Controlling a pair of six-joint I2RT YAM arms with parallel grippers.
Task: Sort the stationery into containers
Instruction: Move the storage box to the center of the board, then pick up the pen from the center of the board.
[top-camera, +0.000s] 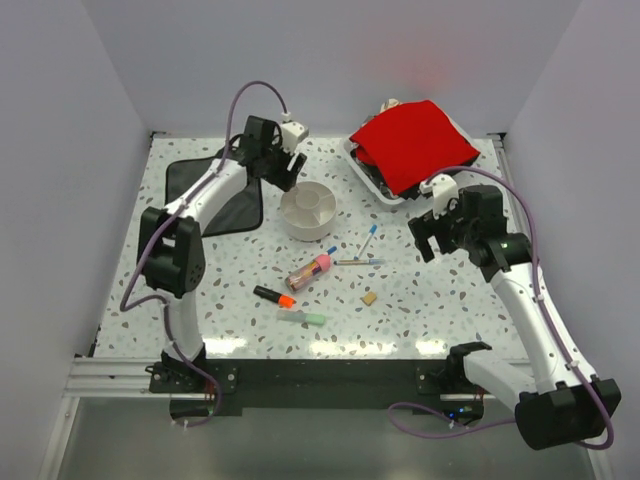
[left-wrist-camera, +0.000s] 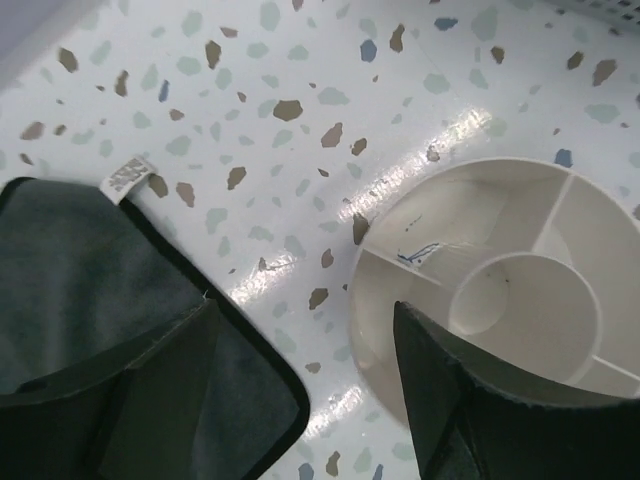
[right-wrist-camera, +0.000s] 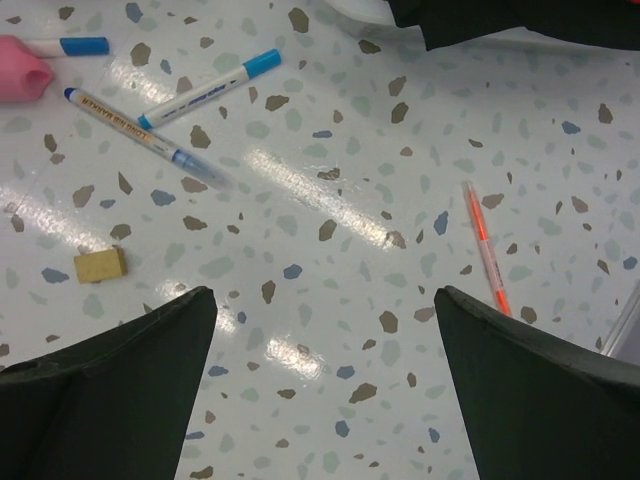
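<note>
The off-white divided bowl (top-camera: 308, 210) stands mid-table, its compartments empty as far as I see; it also shows in the left wrist view (left-wrist-camera: 520, 290). My left gripper (top-camera: 282, 165) hangs open and empty at the bowl's far-left rim (left-wrist-camera: 305, 335). In front of the bowl lie the pink-capped tan stick (top-camera: 310, 270), the orange-and-black highlighter (top-camera: 273, 296), the pale green highlighter (top-camera: 302, 318), two blue-tipped pens (top-camera: 367, 240) (top-camera: 358, 262) and the tan eraser (top-camera: 369, 297). My right gripper (top-camera: 428, 238) is open and empty above bare table (right-wrist-camera: 325, 300), to the right of the pens (right-wrist-camera: 205, 90) and eraser (right-wrist-camera: 100, 264).
A black cloth (top-camera: 215, 195) lies left of the bowl, under my left finger (left-wrist-camera: 150, 390). A white tray (top-camera: 372, 178) with a red cloth (top-camera: 410, 145) sits at the back right. A thin orange pen (right-wrist-camera: 487, 250) lies by my right finger. Grey walls enclose the table.
</note>
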